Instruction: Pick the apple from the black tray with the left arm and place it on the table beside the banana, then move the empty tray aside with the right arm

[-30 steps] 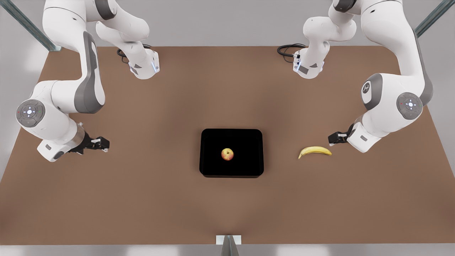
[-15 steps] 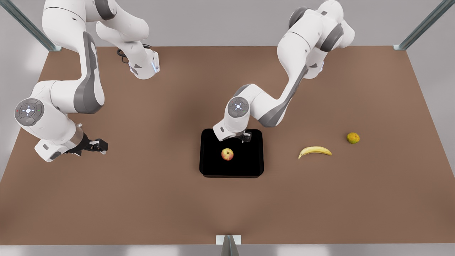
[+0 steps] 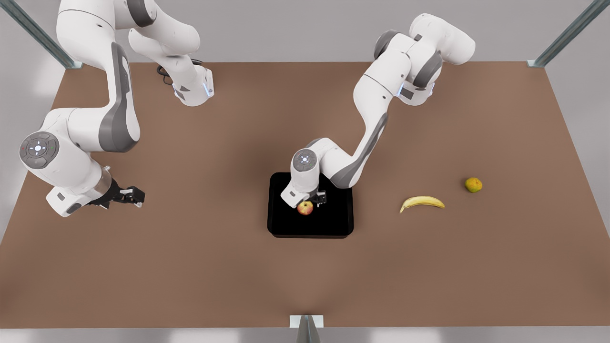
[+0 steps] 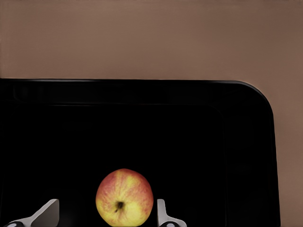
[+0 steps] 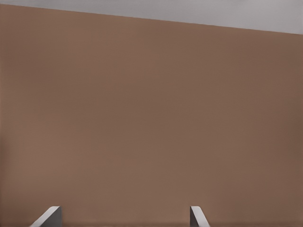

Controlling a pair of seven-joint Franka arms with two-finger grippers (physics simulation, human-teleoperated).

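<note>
- The apple (image 3: 305, 208) sits on the floor of the black tray (image 3: 286, 224), roughly at its middle, red and yellow with its stem dimple facing up.
- We have the left gripper (image 3: 310, 200) right over it, reaching in from the front view's right; in the left wrist view its 2 fingertips (image 4: 162, 213) stand apart with the apple (image 4: 124, 197) between them, 1 pad just beside the fruit, the other with a clear gap. Nothing gripped yet!
- The tray (image 4: 246, 142) lies flat on the table (image 3: 190, 267).
- Out toward the front view's right, the banana (image 3: 422, 203) lies well apart from the tray, with a small orange-green fruit (image 3: 473, 185) beyond it.
- The right gripper (image 3: 127, 195) waits high over the table at the front view's left, jaws apart, nothing in them.
- By our reckoning, 0 steps are finished: the grasp, the carry to the banana, and the tray shove all remain.
</note>
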